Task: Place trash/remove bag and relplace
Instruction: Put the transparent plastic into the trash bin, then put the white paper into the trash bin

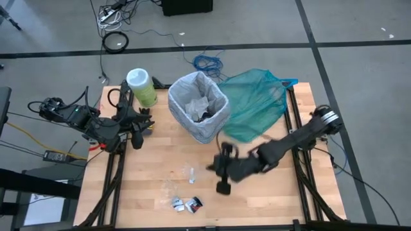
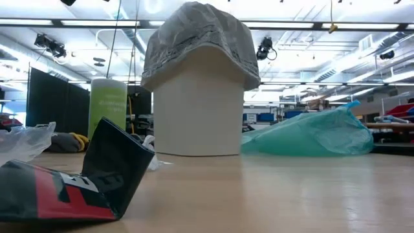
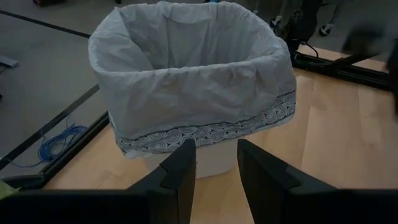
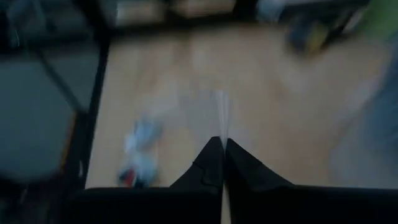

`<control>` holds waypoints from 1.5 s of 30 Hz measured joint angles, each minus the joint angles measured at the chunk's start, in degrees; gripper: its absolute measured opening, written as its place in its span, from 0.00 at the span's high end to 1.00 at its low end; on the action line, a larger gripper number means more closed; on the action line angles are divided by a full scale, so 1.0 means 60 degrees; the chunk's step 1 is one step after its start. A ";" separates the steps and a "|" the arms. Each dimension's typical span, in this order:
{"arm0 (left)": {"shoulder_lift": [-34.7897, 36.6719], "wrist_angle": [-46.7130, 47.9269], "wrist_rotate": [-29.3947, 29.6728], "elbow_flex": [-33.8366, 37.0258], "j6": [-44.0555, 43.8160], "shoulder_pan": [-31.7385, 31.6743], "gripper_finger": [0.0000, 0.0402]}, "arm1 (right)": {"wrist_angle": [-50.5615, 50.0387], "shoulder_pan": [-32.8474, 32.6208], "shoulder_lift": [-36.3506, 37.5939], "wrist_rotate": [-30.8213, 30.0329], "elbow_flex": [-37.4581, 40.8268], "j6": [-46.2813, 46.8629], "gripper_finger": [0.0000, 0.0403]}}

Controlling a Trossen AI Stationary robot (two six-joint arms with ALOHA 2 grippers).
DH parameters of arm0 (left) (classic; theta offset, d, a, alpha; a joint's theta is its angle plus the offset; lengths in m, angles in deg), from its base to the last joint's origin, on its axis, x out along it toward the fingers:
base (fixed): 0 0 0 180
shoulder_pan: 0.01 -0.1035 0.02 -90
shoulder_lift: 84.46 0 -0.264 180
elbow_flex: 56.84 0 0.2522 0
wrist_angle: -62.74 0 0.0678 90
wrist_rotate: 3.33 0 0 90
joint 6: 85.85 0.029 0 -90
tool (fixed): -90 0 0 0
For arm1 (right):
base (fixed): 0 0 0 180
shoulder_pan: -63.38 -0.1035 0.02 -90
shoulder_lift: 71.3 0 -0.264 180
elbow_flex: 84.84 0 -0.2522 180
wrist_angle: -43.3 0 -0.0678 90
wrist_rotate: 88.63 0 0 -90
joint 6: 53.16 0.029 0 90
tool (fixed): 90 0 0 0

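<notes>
The bin (image 1: 199,106) stands at the table's far middle, lined with the pale grey bag (image 3: 186,81), whose rim is folded over the bin's top. Some trash (image 1: 200,110) lies inside it. More trash scraps (image 1: 186,204) lie near the front edge, and a dark and red wrapper (image 2: 71,188) fills the low view's near left. My right gripper (image 1: 218,172) hangs above the table's middle, shut on a thin pale scrap (image 4: 219,112). My left gripper (image 3: 214,168) stands open at the table's left, facing the bin and apart from it. My right gripper pinches the thin pale scrap between its two fingertips (image 4: 214,152). The scrap shows edge-on as a narrow strip sticking out beyond the tips. It is lifted clear of the table. Which part of the scrap is held does not show.
A teal-green plastic bag (image 1: 257,106) lies slumped at the far right, beside the bin. A green cylinder container (image 1: 141,86) stands at the far left. A clear plastic scrap (image 1: 171,187) lies left of centre. Bare wood (image 1: 270,199) shows at the near right.
</notes>
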 joint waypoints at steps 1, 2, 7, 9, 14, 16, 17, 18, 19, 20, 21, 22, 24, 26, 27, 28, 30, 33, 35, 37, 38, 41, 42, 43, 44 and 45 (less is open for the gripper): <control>0.0004 0.0000 0.0000 0.0000 0.0000 -0.0003 0.69 | -0.0108 0.0152 0.0141 -0.0216 -0.0311 -0.0319 1.00; 0.0004 -0.0006 0.0000 0.0000 0.0000 -0.0002 0.69 | -0.0133 0.0318 0.0247 -0.0448 -0.0571 -0.0645 1.00; 0.0004 -0.0019 -0.0013 0.0000 0.0021 -0.0004 0.69 | -0.0081 0.1417 0.0767 -0.1213 -0.1809 -0.2463 1.00; 0.0018 -0.0022 -0.0015 0.0000 0.0065 0.0000 0.69 | -0.0044 0.1971 0.0838 -0.1230 -0.2146 -0.3055 1.00; 0.0142 -0.0170 -0.0013 0.0000 0.0468 0.0000 0.69 | 0.0050 0.3496 0.0792 -0.0899 -0.2558 -0.4004 1.00; 0.0148 -0.0365 -0.0009 0.0000 0.0635 -0.0004 0.69 | -0.0078 0.4154 0.0805 -0.0460 -0.2567 -0.3814 1.00; 0.0181 -0.0444 -0.0018 0.0000 0.0755 0.0000 0.69 | -0.0225 0.4432 0.0783 -0.0336 -0.2547 -0.3712 1.00; 0.0214 -0.0560 -0.0041 0.0000 0.0858 0.0000 0.69 | -0.0361 0.4701 0.0752 -0.0249 -0.2510 -0.3638 1.00; 0.0258 -0.0692 -0.0060 0.0000 0.1008 0.0000 0.69 | -0.0482 0.4930 0.0695 -0.0150 -0.2481 -0.3605 1.00; 0.0325 -0.0814 -0.0107 0.0000 0.1182 0.0000 0.69 | -0.0559 0.5137 0.0664 -0.0026 -0.2464 -0.3605 1.00; 0.0396 -0.0922 -0.0144 0.0000 0.1401 0.0000 0.69 | -0.0738 0.5313 0.0653 0.0122 -0.2460 -0.3600 1.00; 0.0462 -0.1069 -0.0216 0.0000 0.1659 0.0000 0.69 | -0.0918 0.5470 0.0650 0.0363 -0.2457 -0.3606 0.99; 0.0654 -0.1443 -0.0447 0.0000 0.2141 0.0000 0.69 | -0.1058 0.5709 0.0629 0.0869 -0.2463 -0.3600 0.96; 0.0924 -0.1666 -0.0640 0.0000 0.2526 0.0000 0.69 | -0.1365 0.5836 0.0605 0.1066 -0.2459 -0.3602 0.91; 0.1080 -0.1715 -0.0702 -0.0001 0.2641 0.0000 0.69 | -0.1411 0.5863 0.0595 0.1086 -0.2459 -0.3612 0.88; 0.1251 -0.1699 -0.0720 0.0002 0.2732 0.0000 0.69 | -0.1478 0.5865 0.0594 0.1110 -0.2459 -0.3639 0.84; 0.1677 -0.1780 -0.0745 0.0186 0.2752 0.0000 0.69 | -0.1556 0.5858 0.0597 0.1120 -0.2459 -0.3642 0.75; 0.2495 -0.2007 -0.0745 0.0875 0.2647 0.0000 0.69 | -0.1842 0.5850 0.0597 0.1126 -0.2459 -0.3560 0.61; 0.3096 -0.2640 -0.0729 0.1595 0.2461 0.0000 0.69 | -0.1954 0.5818 0.0597 0.1140 -0.2459 -0.3300 0.53; 0.3594 -0.3360 -0.0830 0.2408 0.2275 0.0000 0.69 | -0.1914 0.5711 0.0597 0.1366 -0.2459 -0.3108 0.46; 0.3822 -0.3748 -0.0886 0.2800 0.2224 0.0000 0.69 | -0.1830 0.5602 0.0597 0.1573 -0.2459 -0.3135 0.44; 0.4334 -0.4842 -0.1034 0.3813 0.2007 0.0000 0.69 | -0.1376 0.5037 0.0622 0.2467 -0.2459 -0.3240 0.40; 0.4451 -0.5136 -0.1090 0.4105 0.1937 0.0000 0.69 | -0.1309 0.4779 0.0629 0.2703 -0.2463 -0.3135 0.40; 0.4533 -0.5332 -0.1170 0.4364 0.1781 0.0000 0.69 | -0.1298 0.4491 0.0634 0.2896 -0.2463 -0.2950 0.40; 0.4579 -0.5446 -0.1230 0.4572 0.1697 0.0000 0.69 | -0.1310 0.4182 0.0638 0.3003 -0.2463 -0.2729 0.40; 0.4617 -0.5553 -0.1342 0.4759 0.1538 0.0000 0.69 | -0.1355 0.3816 0.0638 0.3013 -0.2463 -0.2518 0.40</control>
